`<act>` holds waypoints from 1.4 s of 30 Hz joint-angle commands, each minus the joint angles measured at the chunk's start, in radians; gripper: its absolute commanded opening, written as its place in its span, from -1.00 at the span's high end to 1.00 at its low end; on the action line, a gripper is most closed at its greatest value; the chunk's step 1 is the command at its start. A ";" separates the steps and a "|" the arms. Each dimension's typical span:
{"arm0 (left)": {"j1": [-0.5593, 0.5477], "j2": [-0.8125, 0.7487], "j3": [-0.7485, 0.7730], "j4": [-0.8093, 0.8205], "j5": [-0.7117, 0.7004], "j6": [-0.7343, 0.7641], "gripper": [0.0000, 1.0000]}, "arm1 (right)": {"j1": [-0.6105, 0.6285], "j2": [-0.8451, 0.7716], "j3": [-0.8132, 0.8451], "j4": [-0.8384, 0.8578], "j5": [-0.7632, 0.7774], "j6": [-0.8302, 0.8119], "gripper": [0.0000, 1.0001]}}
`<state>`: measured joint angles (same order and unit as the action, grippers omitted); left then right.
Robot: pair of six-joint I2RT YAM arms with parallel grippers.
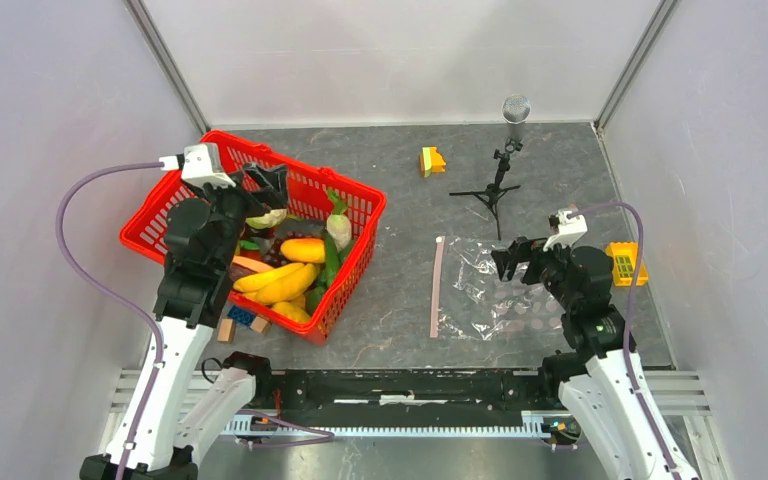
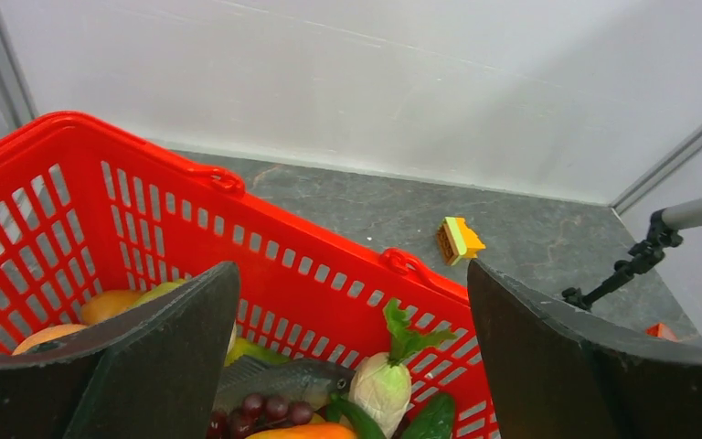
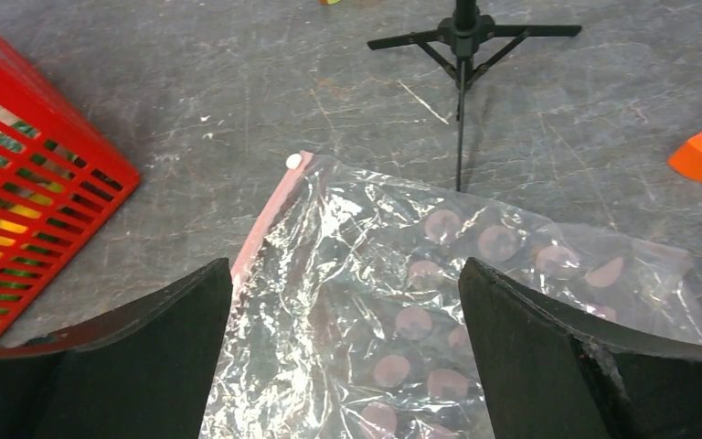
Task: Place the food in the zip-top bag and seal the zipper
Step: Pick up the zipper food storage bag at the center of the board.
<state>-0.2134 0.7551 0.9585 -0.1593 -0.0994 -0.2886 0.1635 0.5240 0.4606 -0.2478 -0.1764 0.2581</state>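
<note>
The food lies piled in a red mesh basket [image 1: 364, 196] at the left: yellow bananas [image 1: 278, 281], an orange piece [image 1: 303, 249] and a white vegetable with green leaves [image 2: 382, 388]. My left gripper [image 1: 265, 187] [image 2: 352, 366] hangs open over the basket's far side, holding nothing. The zip-top bag [image 1: 490, 297] [image 3: 402, 302] lies flat and crinkled on the table at the right, its pale pink zipper [image 1: 436, 285] [image 3: 270, 215] along the left edge. My right gripper [image 1: 513, 260] [image 3: 347, 366] hovers open above the bag, empty.
A small black tripod with a microphone [image 1: 500, 180] stands behind the bag. A yellow block [image 1: 431, 160] lies at the back, a yellow-orange block [image 1: 624, 265] right of the bag, and small blocks [image 1: 240, 318] at the basket's near corner. Grey walls enclose the table.
</note>
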 commanded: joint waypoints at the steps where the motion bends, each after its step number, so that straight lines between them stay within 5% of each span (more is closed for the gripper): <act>1: 0.006 -0.022 -0.017 -0.004 -0.050 -0.010 -1.00 | 0.003 -0.016 -0.017 0.044 -0.076 0.039 -0.96; 9: 0.006 -0.192 -0.129 0.052 0.150 -0.135 -1.00 | 0.025 0.019 -0.033 0.085 -0.203 0.056 -0.92; 13: 0.006 -0.231 -0.168 0.118 0.310 -0.093 -1.00 | 0.111 0.042 -0.025 0.068 -0.150 0.026 -0.86; 18: 0.006 -0.154 -0.098 0.009 0.515 -0.060 -1.00 | 0.355 0.129 0.017 0.043 0.062 0.028 -0.81; 22: 0.006 -0.194 -0.112 -0.014 0.513 -0.030 -1.00 | 0.476 0.169 0.013 0.063 0.170 0.056 -0.20; 34: 0.007 -0.233 -0.127 -0.030 0.491 -0.030 -1.00 | 0.819 0.552 0.077 0.146 0.647 0.229 -0.25; 42: 0.006 -0.257 -0.130 -0.077 0.431 0.004 -1.00 | 0.865 0.780 0.125 0.241 0.728 0.283 -0.24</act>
<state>-0.2108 0.5148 0.8223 -0.2188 0.3618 -0.3378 1.0103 1.2354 0.5156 -0.0872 0.4572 0.4957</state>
